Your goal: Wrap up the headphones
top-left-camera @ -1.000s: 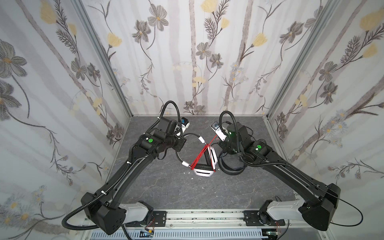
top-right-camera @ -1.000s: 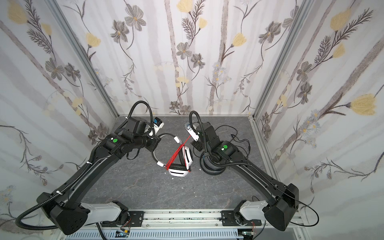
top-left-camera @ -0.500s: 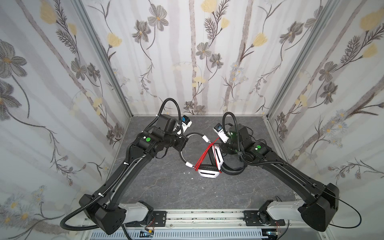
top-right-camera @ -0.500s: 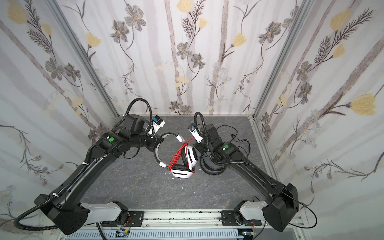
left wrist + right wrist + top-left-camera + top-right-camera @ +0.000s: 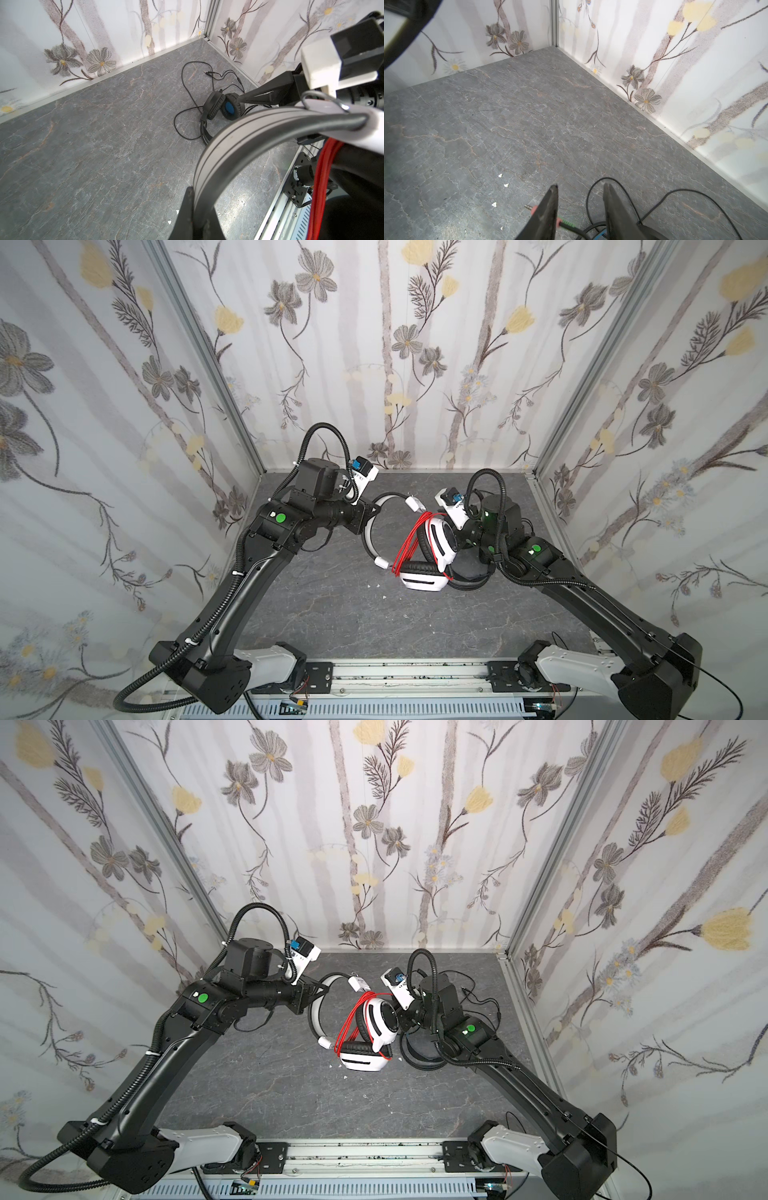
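The white headphones (image 5: 441,540) (image 5: 380,1023) hang tilted mid-table, both ear cups clear of the floor. Their red cord (image 5: 409,543) (image 5: 351,1025) is looped several times around the cups. My left gripper (image 5: 370,510) (image 5: 197,207) is shut on the white headband (image 5: 239,133). The black headphones (image 5: 218,104) with blue inner pads lie on the floor at the right, their black cord (image 5: 185,87) loose around them; in both top views my right arm mostly hides them. My right gripper (image 5: 581,185) stands open high beside the white ear cup, nothing between its fingers.
A jack plug (image 5: 529,207) with pink and green parts shows behind one right finger. Black cord (image 5: 612,187) loops under that gripper. Flowered walls (image 5: 386,364) close in three sides. A metal rail (image 5: 399,676) runs along the front edge.
My right gripper has opened and moved from the top of the red cord to beside the ear cup. The left arm has carried the white headphones slightly right.
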You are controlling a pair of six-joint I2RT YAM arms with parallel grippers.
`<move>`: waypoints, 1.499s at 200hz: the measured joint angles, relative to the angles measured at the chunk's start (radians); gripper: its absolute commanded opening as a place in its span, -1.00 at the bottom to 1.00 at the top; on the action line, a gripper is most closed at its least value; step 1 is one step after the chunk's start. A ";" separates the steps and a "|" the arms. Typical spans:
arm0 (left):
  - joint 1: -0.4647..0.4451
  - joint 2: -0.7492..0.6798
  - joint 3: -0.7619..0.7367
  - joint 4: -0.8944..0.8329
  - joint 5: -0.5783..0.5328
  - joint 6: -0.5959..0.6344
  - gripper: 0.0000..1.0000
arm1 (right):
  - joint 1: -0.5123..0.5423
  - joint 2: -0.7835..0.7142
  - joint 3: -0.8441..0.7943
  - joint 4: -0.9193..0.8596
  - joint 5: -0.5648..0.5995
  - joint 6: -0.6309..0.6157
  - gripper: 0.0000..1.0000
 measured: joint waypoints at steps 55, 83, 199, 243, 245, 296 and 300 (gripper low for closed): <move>0.021 0.003 0.071 0.016 0.040 -0.069 -1.00 | -0.045 -0.059 -0.093 0.084 -0.103 0.079 0.11; 0.022 0.006 0.092 0.023 0.058 -0.084 -1.00 | -0.049 -0.060 -0.108 0.126 -0.152 0.124 0.21; 0.022 -0.003 0.114 0.067 0.080 -0.146 -1.00 | -0.054 -0.039 -0.213 0.321 -0.291 0.322 0.23; 0.027 -0.005 0.104 0.099 0.072 -0.159 -1.00 | -0.056 -0.017 -0.221 0.349 -0.322 0.346 0.21; 0.027 -0.005 0.103 0.100 0.072 -0.159 -1.00 | -0.056 -0.016 -0.221 0.349 -0.324 0.346 0.20; 0.031 -0.038 0.079 0.118 0.053 -0.181 -1.00 | -0.057 0.004 -0.230 0.378 -0.367 0.362 -0.11; 0.031 -0.040 0.077 0.124 0.053 -0.183 -1.00 | -0.057 0.005 -0.230 0.378 -0.369 0.363 -0.11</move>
